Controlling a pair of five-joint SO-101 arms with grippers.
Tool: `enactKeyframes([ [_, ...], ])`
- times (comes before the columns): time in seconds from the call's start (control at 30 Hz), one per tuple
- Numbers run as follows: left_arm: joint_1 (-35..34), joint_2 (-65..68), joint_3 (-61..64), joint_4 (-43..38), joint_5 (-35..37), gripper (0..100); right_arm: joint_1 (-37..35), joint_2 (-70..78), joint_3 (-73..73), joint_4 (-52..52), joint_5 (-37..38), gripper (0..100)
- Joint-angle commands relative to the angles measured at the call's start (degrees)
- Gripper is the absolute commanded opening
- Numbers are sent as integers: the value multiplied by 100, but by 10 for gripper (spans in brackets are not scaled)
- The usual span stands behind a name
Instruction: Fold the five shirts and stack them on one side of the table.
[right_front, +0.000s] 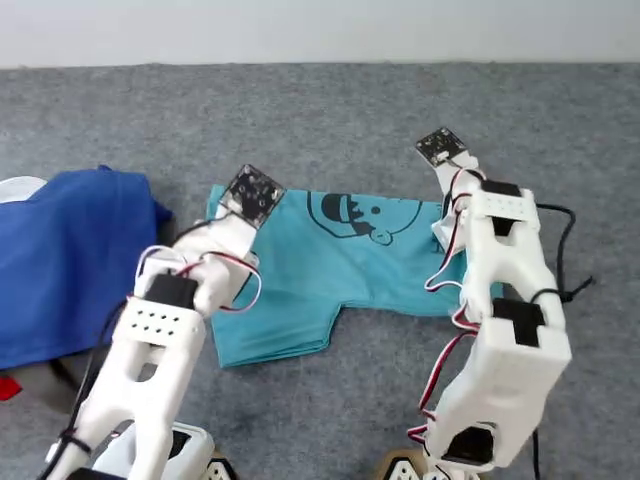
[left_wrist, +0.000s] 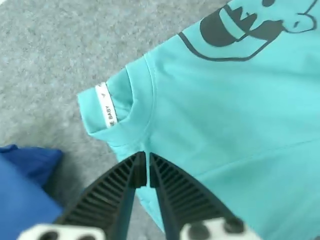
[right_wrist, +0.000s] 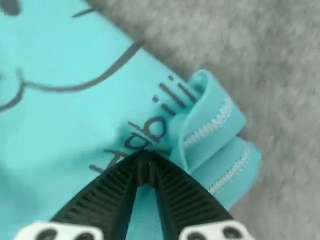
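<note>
When seen from above, the left arm (right_front: 165, 330) stretches from the near edge toward the far side and ends over the left edge of the teal shirt (right_front: 340, 265). The right arm (right_front: 505, 290) rises from the near right, and its wrist bends down over the right edge of the same shirt. This shirt lies spread in the middle of the grey table (right_front: 330, 110), with its dark print facing up. A blue shirt (right_front: 70, 260) lies in a loose heap at the left, just beside the teal one.

From the left wrist, the left gripper (left_wrist: 147, 167) has its two black fingers pressed together above the teal cloth near the collar. A white label (left_wrist: 106, 105) stands on the collar a little beyond the tips.

From the right wrist, the right gripper (right_wrist: 145, 167) is clamped narrow on the teal cloth. The stitched hem (right_wrist: 220, 135) lies folded over just beside its tips, close to the grey surface.
</note>
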Motion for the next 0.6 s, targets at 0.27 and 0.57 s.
enactKeyframes([
  [0.27, -9, 870, -259, -308, 53, 15, 374, 4, -325, -1121, -53, 9],
  [0.57, 0, 624, -690, 369, 53, 15, -75, -1341, -782, 110, -88, 9],
])
